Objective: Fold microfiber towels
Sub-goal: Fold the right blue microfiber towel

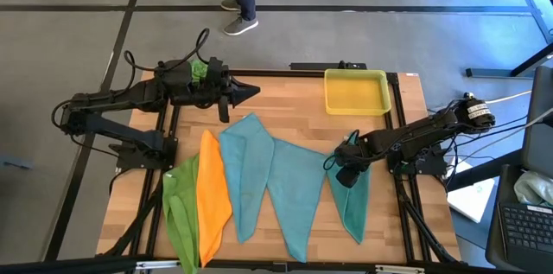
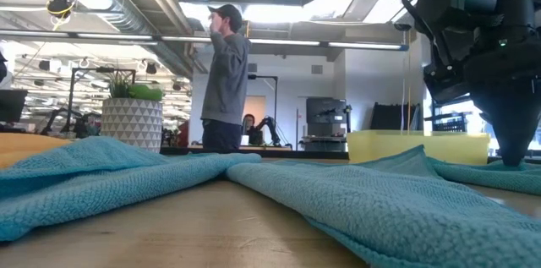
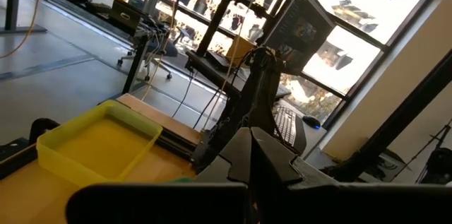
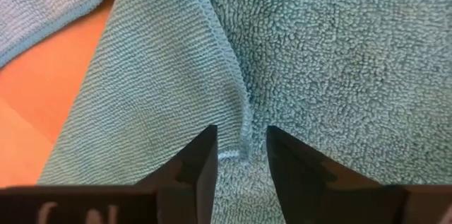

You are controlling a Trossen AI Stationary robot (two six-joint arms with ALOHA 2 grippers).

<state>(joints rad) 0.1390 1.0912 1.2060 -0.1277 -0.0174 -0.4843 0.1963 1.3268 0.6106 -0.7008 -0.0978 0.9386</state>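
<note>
Five towels lie spread side by side on the wooden table: lime green [image 1: 177,213], orange [image 1: 212,189], and three teal ones [image 1: 245,168], [image 1: 289,198], [image 1: 354,198]. My right gripper [image 1: 345,173] points down on the rightmost teal towel's far left part and is closing on it; it also shows in the low view [image 2: 510,160]. My left gripper [image 1: 252,92] is shut and empty, held above the table's far edge just beyond the left teal towel's far corner [image 1: 251,118]. My right gripper has a raised ridge of the rightmost teal towel at its hemmed edge [image 4: 244,138] between its two fingers [image 4: 201,164]. The fingers come from above, pointing down, and lie across the hem. The towel lies on the table, flat beside the fingers.
A yellow tray [image 1: 356,91] stands at the table's far right; it shows in the low view [image 2: 418,145] and the left wrist view [image 3: 92,143]. A person [image 2: 226,82] stands beyond the far edge. Bare wood lies between the tray and the towels.
</note>
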